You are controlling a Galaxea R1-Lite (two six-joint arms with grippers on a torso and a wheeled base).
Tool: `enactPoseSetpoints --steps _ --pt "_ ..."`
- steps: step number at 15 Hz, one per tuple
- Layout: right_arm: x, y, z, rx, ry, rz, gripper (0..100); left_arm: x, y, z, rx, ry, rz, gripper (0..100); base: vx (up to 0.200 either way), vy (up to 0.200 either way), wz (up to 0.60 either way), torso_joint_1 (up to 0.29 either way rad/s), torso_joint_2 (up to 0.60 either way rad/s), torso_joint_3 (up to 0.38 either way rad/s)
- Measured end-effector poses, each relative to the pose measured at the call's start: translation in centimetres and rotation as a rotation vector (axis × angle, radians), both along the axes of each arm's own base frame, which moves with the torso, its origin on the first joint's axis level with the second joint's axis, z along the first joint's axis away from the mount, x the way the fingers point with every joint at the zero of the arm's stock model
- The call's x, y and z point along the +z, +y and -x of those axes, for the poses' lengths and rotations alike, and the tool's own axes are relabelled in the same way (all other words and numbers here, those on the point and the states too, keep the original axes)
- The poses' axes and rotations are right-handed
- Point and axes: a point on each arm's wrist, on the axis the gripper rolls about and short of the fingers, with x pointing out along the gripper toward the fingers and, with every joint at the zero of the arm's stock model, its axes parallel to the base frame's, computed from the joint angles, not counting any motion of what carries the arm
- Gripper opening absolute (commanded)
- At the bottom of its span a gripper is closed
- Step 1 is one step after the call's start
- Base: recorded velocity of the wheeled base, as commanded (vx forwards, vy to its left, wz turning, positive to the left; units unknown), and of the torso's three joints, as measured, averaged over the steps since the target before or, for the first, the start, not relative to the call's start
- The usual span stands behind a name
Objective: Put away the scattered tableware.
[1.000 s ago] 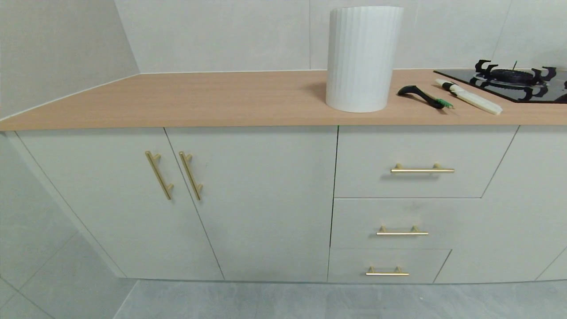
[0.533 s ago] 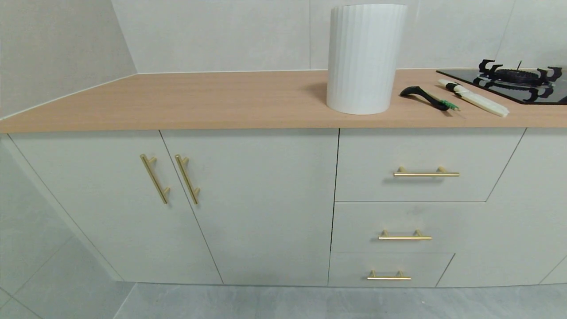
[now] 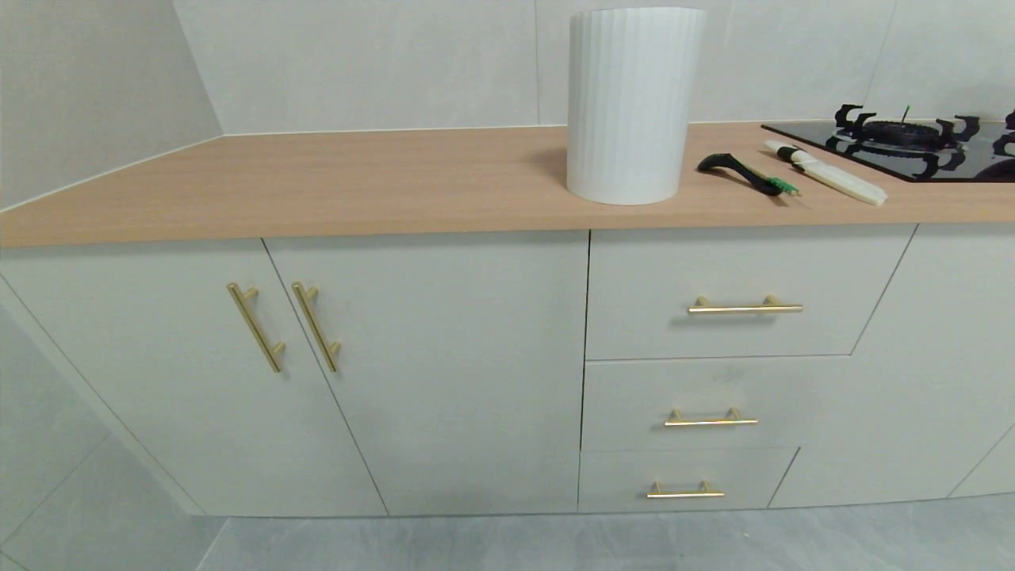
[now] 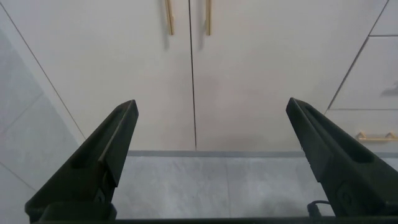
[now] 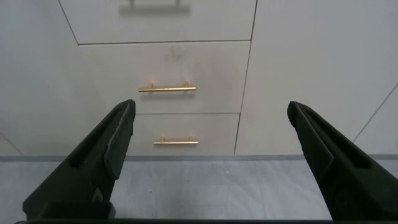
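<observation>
Slight head-cam shift rightward; L pincer (image 4: pixel 210 106), R pincer (image 5: pixel 210 106) agape near cabinet (image 3: pixel 444 357).

We list on the wood-grain countertop (image 3: pixel 357 182): one tall white ribbed cylinder (image 3: pixel 630 103); near it, black-handled green-tipped utensil (image 3: pixel 741 173); long white utensil (image 3: pixel 833 176); black glass hob (image 3: pixel 801 133).

No text, label, number or sign can be read anywhere.

Black-handled utensil (image 3: pixel 741 173) and long white utensil (image 3: pixel 825 171) flat on the counter (image 3: pixel 357 178), beside the upright ribbed white container (image 3: pixel 630 103)
</observation>
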Motion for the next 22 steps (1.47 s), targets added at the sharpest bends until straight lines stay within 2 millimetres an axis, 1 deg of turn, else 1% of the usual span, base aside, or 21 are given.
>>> enactPoseSetpoints --steps 8,9,10,12,13,16,18,20,22 --pt "0.1 0.0 0.0 -0.007 -0.007 0.010 100 0.0 0.0 0.0 0.000 0.000 0.000 100 0.000 0.000 0.00 0.000 0.00 0.000" --pt "0.7 0.0 0.2 -0.008 -0.024 0.007 100 0.0 0.0 0.0 0.000 0.000 0.000 100 0.000 0.000 0.00 0.000 0.00 0.000" --pt "2.4 0.0 0.7 -0.003 -0.081 0.003 100 0.0 0.0 0.0 0.000 0.000 0.000 100 0.000 0.000 0.00 0.000 0.00 0.000" --pt "3.9 0.1 1.2 0.040 -0.071 -0.001 100 0.0 0.0 0.0 -0.001 0.000 0.000 100 0.000 0.000 0.00 0.000 0.00 0.000" --pt "4.4 0.1 1.1 0.076 -0.046 -0.002 100 0.0 0.0 0.0 -0.001 0.000 0.000 100 0.000 0.000 0.00 0.000 0.00 0.000" --pt "5.7 0.3 0.0 0.153 0.046 -0.007 100 0.0 0.0 0.0 -0.001 0.000 0.000 100 0.000 0.000 0.00 0.000 0.00 0.000" --pt "6.1 0.3 -0.8 0.174 0.107 -0.012 100 0.0 0.0 0.0 -0.001 0.000 0.000 100 0.000 0.000 0.00 0.000 0.00 0.000" --pt "6.3 0.3 -2.0 0.180 0.183 -0.017 100 0.0 0.0 0.0 0.000 0.000 0.000 100 0.000 0.000 0.00 0.000 0.00 0.000" --pt "6.7 0.4 -3.5 0.194 0.271 -0.021 100 0.0 0.0 0.0 0.000 0.000 0.000 100 0.000 0.000 0.00 0.000 0.00 0.000"
